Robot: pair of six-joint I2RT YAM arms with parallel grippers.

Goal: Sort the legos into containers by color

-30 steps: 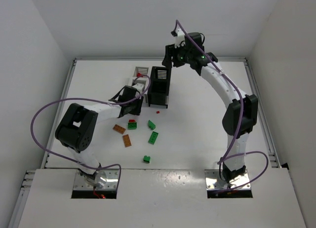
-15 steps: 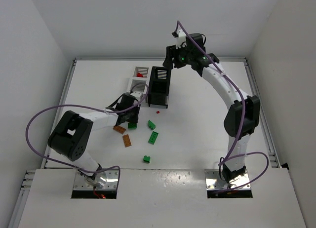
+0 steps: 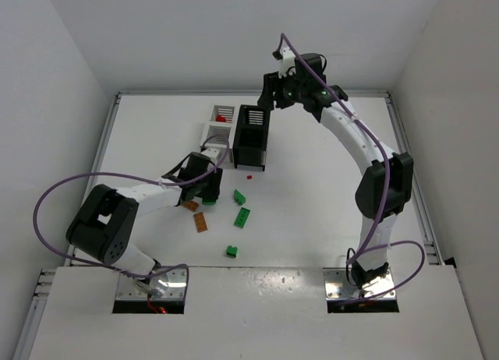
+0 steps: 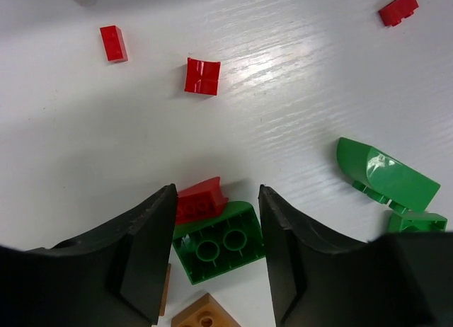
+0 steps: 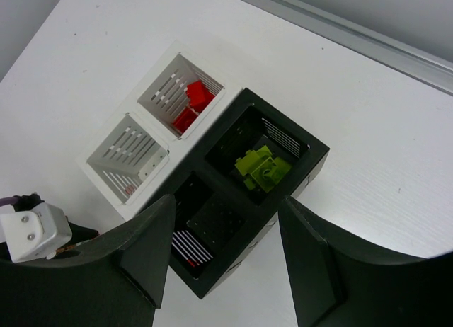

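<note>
a: left gripper (image 4: 216, 192)?
b: low on the table (image 4: 283, 93), jaws half apart astride a green brick (image 4: 221, 248), with a red brick (image 4: 200, 199) wedged beside it. lined up to pinch the green, i think. nothing lifted.
a: right gripper (image 5: 225, 203)?
b: wide, empty, hovering over the black bin (image 5: 315, 157), likely parked out of the way. reds (image 5: 190, 100) sit in a white bin (image 5: 166, 90), yellow-greens (image 5: 260, 168) in the black.

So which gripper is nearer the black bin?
Right. The right gripper hovers above the black bin; the left gripper straddles a green brick off to the bin's near-left.
</note>
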